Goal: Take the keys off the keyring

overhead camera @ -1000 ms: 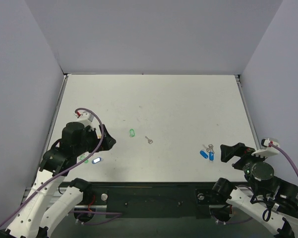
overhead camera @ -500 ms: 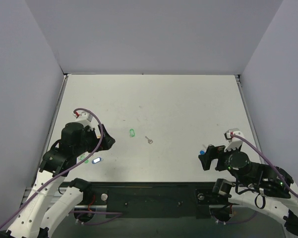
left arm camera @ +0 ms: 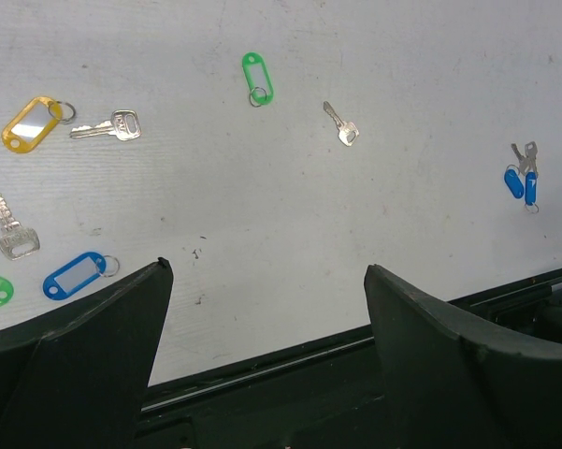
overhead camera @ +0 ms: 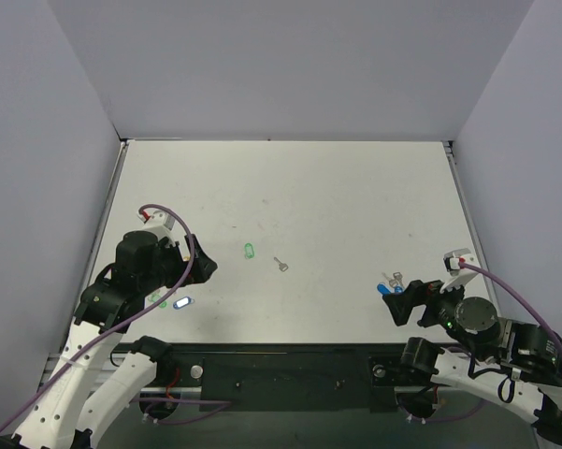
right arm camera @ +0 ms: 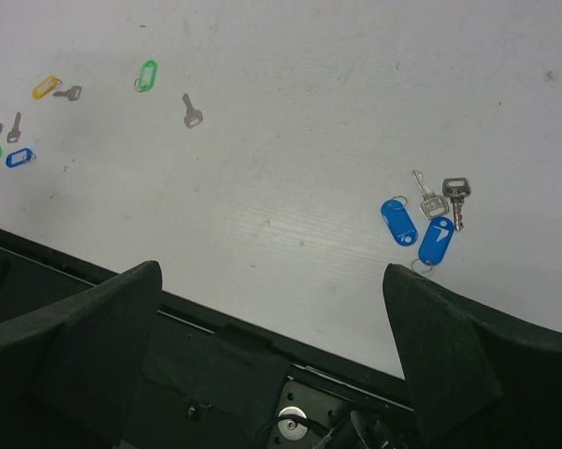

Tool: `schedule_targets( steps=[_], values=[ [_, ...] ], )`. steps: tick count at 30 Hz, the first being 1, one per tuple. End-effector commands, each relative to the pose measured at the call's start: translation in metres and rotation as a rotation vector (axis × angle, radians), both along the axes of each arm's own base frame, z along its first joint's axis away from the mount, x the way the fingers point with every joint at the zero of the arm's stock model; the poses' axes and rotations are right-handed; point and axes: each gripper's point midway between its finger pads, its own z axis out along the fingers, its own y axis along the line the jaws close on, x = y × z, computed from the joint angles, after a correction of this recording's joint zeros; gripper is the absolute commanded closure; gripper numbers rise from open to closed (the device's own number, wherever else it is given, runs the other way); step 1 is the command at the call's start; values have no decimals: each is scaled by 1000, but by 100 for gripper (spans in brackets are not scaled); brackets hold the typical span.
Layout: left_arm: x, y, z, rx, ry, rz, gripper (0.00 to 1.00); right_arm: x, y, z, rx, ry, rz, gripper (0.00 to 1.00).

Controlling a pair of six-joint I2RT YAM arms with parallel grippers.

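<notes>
Keyring (left arm camera: 256,77), a green tag with its thin metal ring, lies mid-worktop (left arm camera: 262,215). The silver key (left arm camera: 341,124) rests near it, apart. Any lettering is too small to read. Left fingers (left arm camera: 93,355) and right fingers (right arm camera: 84,337) gape wide, empty.

The green keyring (right arm camera: 147,75) lies near but apart from the silver key (right arm camera: 192,111), while two blue tags (right arm camera: 399,222), with loose keys beside them, lie together.

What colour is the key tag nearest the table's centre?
Green; the tag shows best in left wrist view.
</notes>
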Motion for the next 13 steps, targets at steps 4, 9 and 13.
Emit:
schedule_targets(
  steps=[4,9,13],
  values=[
    [7,0,7,-12,-41,17,5,4,-1,2,-4,-16,-16,0],
    [7,0,7,-14,-40,17,5,-2,8,0,-14,4,46,0],
    [7,0,8,-14,-43,16,5,0,8,0,-26,4,40,0]
  ],
)
